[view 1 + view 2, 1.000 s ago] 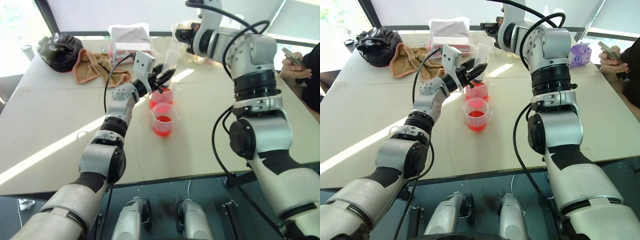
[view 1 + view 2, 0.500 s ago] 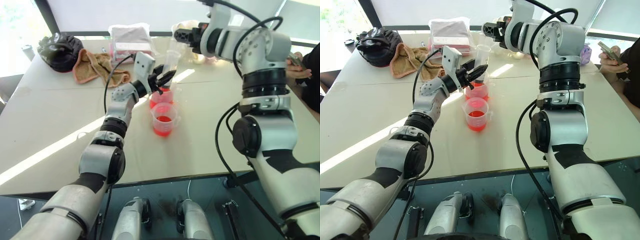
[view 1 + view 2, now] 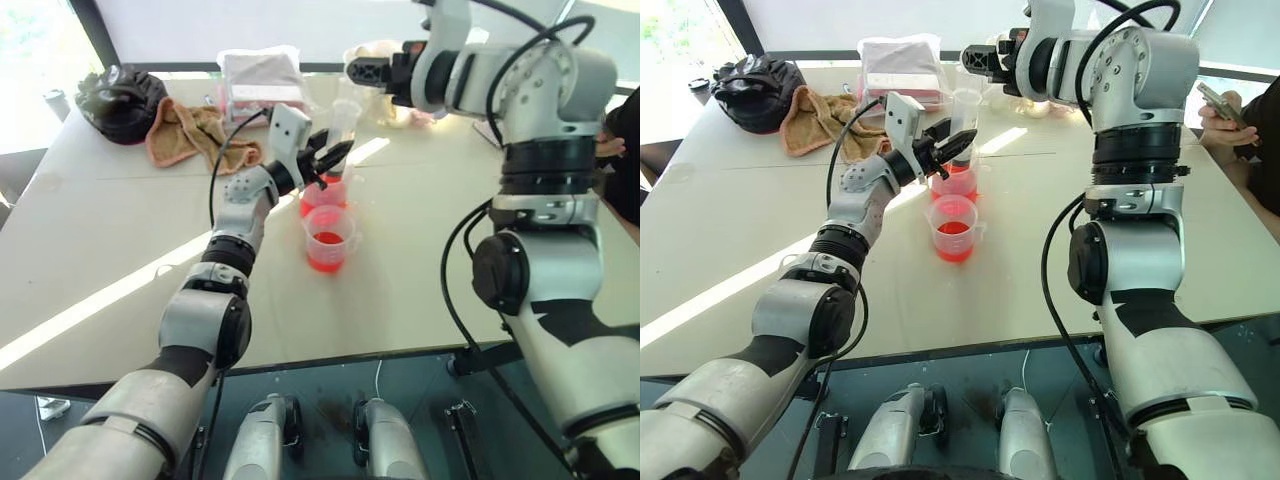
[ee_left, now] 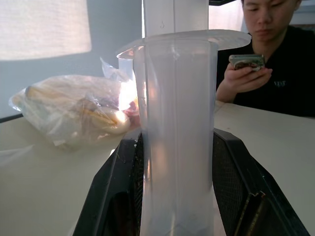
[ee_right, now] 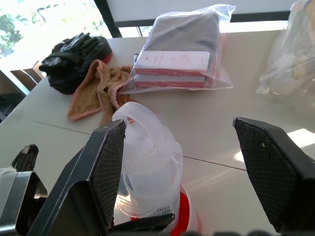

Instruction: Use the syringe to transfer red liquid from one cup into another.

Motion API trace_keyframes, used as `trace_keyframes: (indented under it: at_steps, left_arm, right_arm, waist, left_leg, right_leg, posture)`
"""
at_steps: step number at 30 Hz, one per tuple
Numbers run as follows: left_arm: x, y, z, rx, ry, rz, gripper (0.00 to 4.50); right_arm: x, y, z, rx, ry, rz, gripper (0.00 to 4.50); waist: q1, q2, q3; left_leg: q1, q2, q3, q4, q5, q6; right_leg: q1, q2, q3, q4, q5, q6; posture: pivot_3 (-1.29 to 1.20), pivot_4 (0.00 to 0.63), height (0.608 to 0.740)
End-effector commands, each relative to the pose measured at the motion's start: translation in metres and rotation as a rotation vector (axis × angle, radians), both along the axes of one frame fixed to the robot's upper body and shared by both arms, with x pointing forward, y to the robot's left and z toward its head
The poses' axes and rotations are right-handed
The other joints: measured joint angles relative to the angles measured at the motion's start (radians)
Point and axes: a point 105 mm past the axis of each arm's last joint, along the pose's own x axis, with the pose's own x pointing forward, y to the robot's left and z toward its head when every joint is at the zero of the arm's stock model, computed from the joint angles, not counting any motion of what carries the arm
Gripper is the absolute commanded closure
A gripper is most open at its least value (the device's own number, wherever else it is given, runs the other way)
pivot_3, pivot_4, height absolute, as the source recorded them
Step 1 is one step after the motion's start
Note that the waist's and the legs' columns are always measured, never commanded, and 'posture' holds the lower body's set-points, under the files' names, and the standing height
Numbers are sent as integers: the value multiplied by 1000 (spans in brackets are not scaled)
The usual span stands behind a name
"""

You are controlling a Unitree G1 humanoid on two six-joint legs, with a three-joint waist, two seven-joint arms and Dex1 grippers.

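My right gripper (image 3: 978,62) has opened and pulled back; my left gripper (image 3: 327,160) stays clamped on one syringe (image 3: 341,128) over two beakers (image 3: 326,238).

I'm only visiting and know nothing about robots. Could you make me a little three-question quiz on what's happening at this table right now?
1. True or false: the left gripper is shut on the syringe.
2. Which beaker does the syringe stand over: A, the larger beaker, farther from the robot; B, the smaller beaker, nearer it?
3. How do the right gripper's fingers stand?

Key:
1. True.
2. A.
3. Open, holding nothing, above and behind the syringe's top.
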Motion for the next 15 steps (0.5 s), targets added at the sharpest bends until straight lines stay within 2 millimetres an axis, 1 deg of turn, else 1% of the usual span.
trace_keyframes:
  at_steps: [1, 4, 7, 9, 12, 15]
  left_arm:
    - [-2, -12, -13, 38, 47, -26, 3131]
    - [-2, -12, -13, 37, 47, -25, 3131]
    - [-1, -10, -8, 22, 39, -17, 3131]
    - [0, -9, -6, 10, 36, -12, 3131]
    - [1, -5, 3, -17, 23, -6, 3131]
    - [0, -4, 16, -58, 12, -26, 3131]
  right_arm:
    - [-14, -3, 20, -10, -77, 37, 865]
    - [-17, -9, 20, -19, -81, 41, 865]
    - [-38, -20, 24, -16, -108, 112, 865]
    - [-48, -23, 26, 4, -119, 147, 865]
    - [-59, -23, 24, 16, -131, 190, 865]
    - [-65, -25, 17, 22, -128, 198, 865]
  waist:
    - [2, 0, 0]
    - [3, 0, 0]
    - [5, 0, 0]
    - [2, 0, 0]
    - [1, 0, 0]
    - [2, 0, 0]
  left_leg:
    - [0, 0, 0, 0, 0, 0]
    - [0, 0, 0, 0, 0, 0]
    - [0, 0, 0, 0, 0, 0]
    - [0, 0, 0, 0, 0, 0]
    - [0, 0, 0, 0, 0, 0]
    - [0, 0, -1, 0, 0, 0]
  right_leg:
    - [0, 0, 0, 0, 0, 0]
    - [0, 0, 0, -1, 0, 0]
    - [0, -1, 0, -1, 0, 0]
    - [0, -1, 0, -1, 0, 0]
    - [0, -1, 0, -1, 0, 0]
    - [0, -1, 0, -1, 0, 0]
  posture:
    - [0, 150, 740]
    - [0, 150, 740]
    - [0, 150, 740]
    - [0, 150, 740]
    - [0, 150, 740]
    - [0, 150, 740]
